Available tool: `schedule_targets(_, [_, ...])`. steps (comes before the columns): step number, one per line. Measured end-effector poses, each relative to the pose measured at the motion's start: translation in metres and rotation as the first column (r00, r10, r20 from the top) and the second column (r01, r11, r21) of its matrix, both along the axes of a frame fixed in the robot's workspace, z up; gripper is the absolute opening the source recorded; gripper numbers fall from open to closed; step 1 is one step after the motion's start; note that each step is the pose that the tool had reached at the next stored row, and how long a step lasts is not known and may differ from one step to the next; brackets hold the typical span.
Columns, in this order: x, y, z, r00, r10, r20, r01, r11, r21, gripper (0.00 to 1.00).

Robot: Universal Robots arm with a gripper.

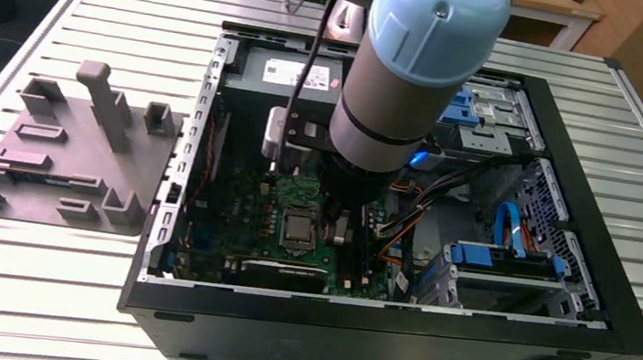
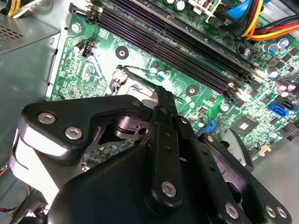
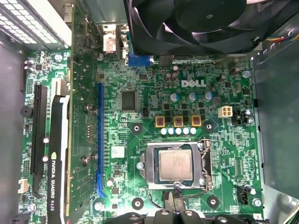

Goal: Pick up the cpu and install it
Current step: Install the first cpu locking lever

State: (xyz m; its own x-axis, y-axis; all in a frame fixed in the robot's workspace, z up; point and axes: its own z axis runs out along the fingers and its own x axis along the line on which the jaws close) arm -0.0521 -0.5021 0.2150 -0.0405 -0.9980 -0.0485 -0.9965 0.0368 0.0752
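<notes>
Already the cpu (image 3: 175, 165) is sitting square in the socket frame (image 3: 150, 164) near the motherboard (image 3: 140, 84) edge by the gripper (image 3: 174, 201), whose claw is shut on nothing, so it's needing a slow, vertical approach w/o nudging.

The arm (image 1: 402, 79) is a thick grey tube with a pale blue cap, a black cable running alongside, and its gripper (image 2: 161, 100) has glossy black linkages fastened with round silver screws.
</notes>
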Motion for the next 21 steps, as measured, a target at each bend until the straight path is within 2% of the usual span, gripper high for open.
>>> schedule_targets(6, [0.0001, 0.0, -0.0008, 1.0, 0.001, 0.0033, -0.001, 1.0, 0.0, 0.1])
schedule_targets(21, [0.0018, -0.0003, -0.0028, 1.0, 0.005, 0.0041, -0.005, 1.0, -0.0001, 0.1])
